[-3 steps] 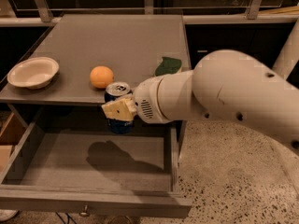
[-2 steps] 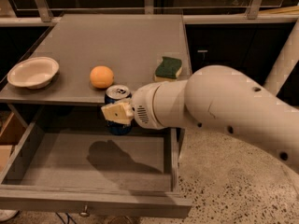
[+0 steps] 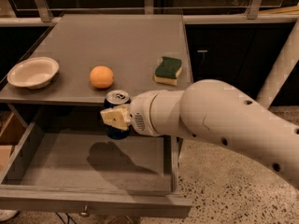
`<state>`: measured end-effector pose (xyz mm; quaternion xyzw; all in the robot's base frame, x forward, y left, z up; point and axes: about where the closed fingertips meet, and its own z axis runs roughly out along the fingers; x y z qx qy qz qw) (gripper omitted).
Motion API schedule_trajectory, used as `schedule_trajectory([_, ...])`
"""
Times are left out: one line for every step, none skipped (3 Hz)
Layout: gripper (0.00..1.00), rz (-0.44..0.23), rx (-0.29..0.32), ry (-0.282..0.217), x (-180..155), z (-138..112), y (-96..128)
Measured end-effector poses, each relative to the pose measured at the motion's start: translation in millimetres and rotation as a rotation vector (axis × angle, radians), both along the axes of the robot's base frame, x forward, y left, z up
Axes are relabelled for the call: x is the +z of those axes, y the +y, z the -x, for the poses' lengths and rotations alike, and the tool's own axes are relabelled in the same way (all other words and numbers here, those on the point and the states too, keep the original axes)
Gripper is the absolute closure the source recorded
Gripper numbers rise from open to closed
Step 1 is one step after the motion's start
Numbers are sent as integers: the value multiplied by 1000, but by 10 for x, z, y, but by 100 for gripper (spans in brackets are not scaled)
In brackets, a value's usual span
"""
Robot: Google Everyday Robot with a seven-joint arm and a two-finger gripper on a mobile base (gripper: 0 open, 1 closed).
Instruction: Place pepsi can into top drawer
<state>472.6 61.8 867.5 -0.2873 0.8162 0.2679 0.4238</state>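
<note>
The pepsi can (image 3: 116,98), dark blue with a silver top, is held upright in my gripper (image 3: 115,118). The cream fingers (image 3: 114,117) are closed around its body. The can hangs just in front of the tabletop's front edge, above the back part of the open top drawer (image 3: 88,162). The drawer is pulled out wide, with a grey floor showing the arm's shadow and a small knob (image 3: 84,213) on its front. My white arm (image 3: 219,120) reaches in from the right.
On the grey tabletop (image 3: 117,45) stand an orange (image 3: 101,76), a white bowl (image 3: 32,72) at the left and a green-and-yellow sponge (image 3: 168,70) at the right. A brown box (image 3: 11,132) shows left of the drawer. Speckled floor lies to the right.
The arm has swung lower and farther left, uncovering the sponge. The can stays in the gripper and has shifted slightly left and down over the drawer.
</note>
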Motion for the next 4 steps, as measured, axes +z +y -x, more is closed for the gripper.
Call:
schedule_trajectory([100, -7, -8, 22, -197, 30, 58])
schedule_trajectory([100, -33, -59, 15, -562, -100, 99])
schedule_trajectory([100, -33, -59, 15, -562, -100, 99])
schedule_trajectory([100, -51, -94, 29, -657, -121, 130])
